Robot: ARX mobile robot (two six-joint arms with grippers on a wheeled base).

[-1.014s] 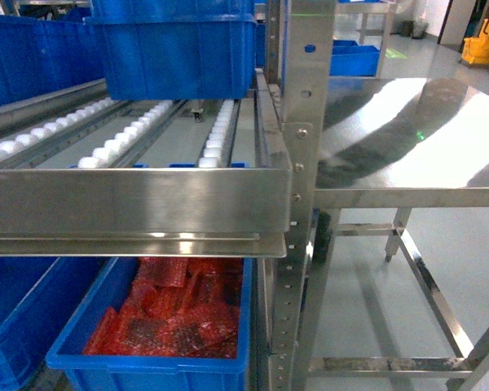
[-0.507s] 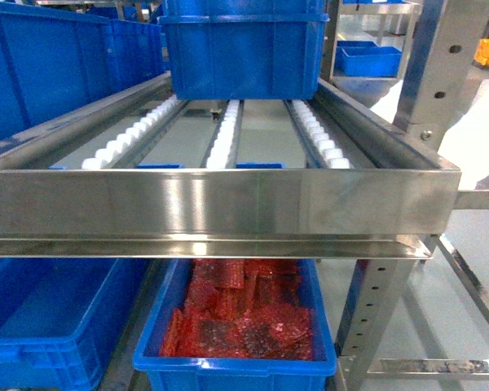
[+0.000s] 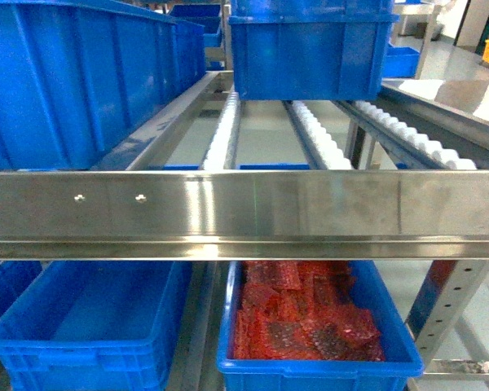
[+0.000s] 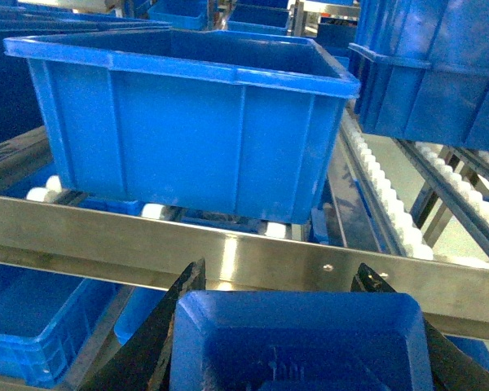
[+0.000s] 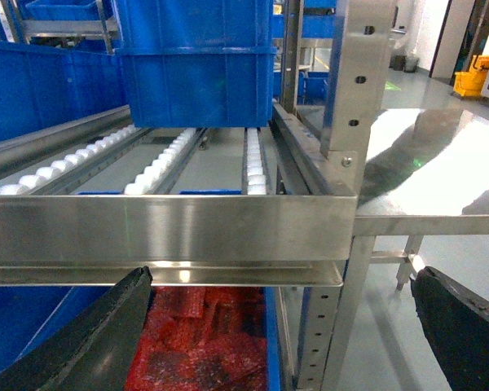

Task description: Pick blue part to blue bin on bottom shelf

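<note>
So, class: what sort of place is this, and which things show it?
Probably a factory or warehouse parts store: a stainless-steel flow rack with white roller tracks, stacked blue plastic bins, and a lower bin of red bagged parts.

- A steel table [image 5: 440, 155] with a glossy top stands just right of the rack, mirroring bright overhead light.
- Grey polished floor [image 5: 391, 342] below it.
- A yellow mop bucket [image 5: 471, 69] sits far back near a pale wall.
</note>
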